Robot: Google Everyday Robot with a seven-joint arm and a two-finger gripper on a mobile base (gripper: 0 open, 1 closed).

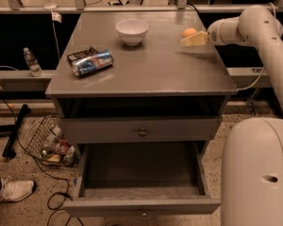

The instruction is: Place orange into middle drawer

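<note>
The orange (189, 32) is a small round fruit at the back right of the grey cabinet top (146, 65). My gripper (188, 40) reaches in from the right, its pale fingertips just in front of and touching or nearly touching the orange. The middle drawer (141, 192) is pulled open below, a wide box with a bare grey inside. The knobbed drawer front (141, 132) above it is closed.
A white bowl (131, 30) stands at the back centre of the top. A blue-silver can (92, 63) lies on its side at the left, by a dark packet (82, 54). A wire basket (52, 147), cables, a shoe (12, 190) and a bottle (30, 61) lie left. The robot's white arm (257, 173) fills the lower right.
</note>
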